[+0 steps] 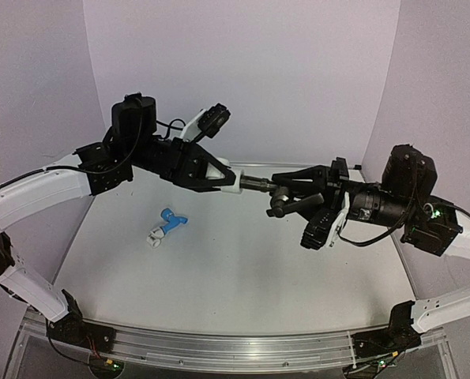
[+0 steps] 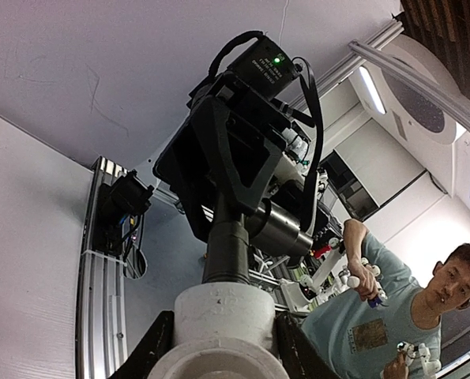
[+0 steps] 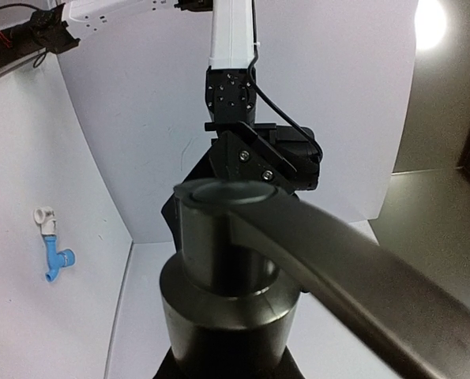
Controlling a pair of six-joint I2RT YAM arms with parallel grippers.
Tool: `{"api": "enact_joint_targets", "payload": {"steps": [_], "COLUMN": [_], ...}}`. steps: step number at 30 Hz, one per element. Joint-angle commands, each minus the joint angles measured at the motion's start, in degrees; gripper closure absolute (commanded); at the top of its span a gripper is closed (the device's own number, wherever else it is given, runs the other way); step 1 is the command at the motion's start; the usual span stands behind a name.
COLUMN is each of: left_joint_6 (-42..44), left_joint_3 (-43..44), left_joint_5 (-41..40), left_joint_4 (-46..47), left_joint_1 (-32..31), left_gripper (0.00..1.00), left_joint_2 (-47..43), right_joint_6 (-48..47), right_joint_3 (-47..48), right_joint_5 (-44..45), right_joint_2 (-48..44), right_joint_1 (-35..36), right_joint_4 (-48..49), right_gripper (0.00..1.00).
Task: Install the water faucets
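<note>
My left gripper [image 1: 228, 180] is shut on a white pipe fitting [image 1: 233, 181], held in the air above the table; the left wrist view shows the fitting [image 2: 219, 328] between my black fingers. My right gripper [image 1: 286, 196] is shut on the dark grey metal faucet [image 1: 276, 193] with its lever handle pointing back along the gripper. The faucet's spigot end meets the white fitting, the two lined up end to end. The faucet [image 3: 235, 292] takes up the lower middle and right of the right wrist view, so my right fingers are mostly hidden there. The light blue plastic faucet [image 1: 171, 219] lies on the table at the left, joined to a second white fitting [image 1: 155, 236].
The white table [image 1: 235, 276] has white walls on the left, back and right. An aluminium rail [image 1: 235, 347] with the arm bases runs along the near edge. The blue faucet also shows in the right wrist view [image 3: 54, 259].
</note>
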Motion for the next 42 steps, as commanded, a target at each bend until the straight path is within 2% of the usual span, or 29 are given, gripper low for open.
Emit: {"api": "enact_joint_targets", "payload": {"steps": [1,10,20,25,33,37,42], "left_joint_6": [4.6,8.8,21.7,29.6,44.3,53.7,66.9], "left_joint_3": [3.2,2.7,3.8,5.0,2.5,-0.1,-3.8], "left_joint_5": [-1.3,-4.3,-12.9,-18.8,-29.8,-36.4,-46.2], "left_joint_4": [-1.2,-2.0,-10.8,-15.5,-17.8,-17.2,-16.8], "left_joint_1": [-4.2,-4.6,-5.9,-6.9,-8.5,-10.0,-12.9], "left_gripper": [1.00,1.00,1.00,1.00,1.00,0.99,0.93], "left_joint_2": [-0.3,-2.1,-3.8,-4.2,-7.0,-9.2,-11.7], "right_joint_6": [9.6,22.8,45.1,58.5,77.1,82.3,84.6], "right_joint_3": [3.9,4.1,8.0,10.0,11.7,11.7,12.0], "right_joint_5": [1.9,2.9,2.2,0.8,-5.8,-9.8,-13.0], "right_joint_2": [3.5,4.2,6.4,7.4,8.1,8.5,8.7], "right_joint_1": [0.3,0.8,0.8,0.8,0.8,0.8,0.9], "right_joint_4": [3.2,4.9,3.7,2.2,0.3,0.0,-0.2], "right_gripper": [1.00,1.00,1.00,1.00,1.00,1.00,1.00]}}
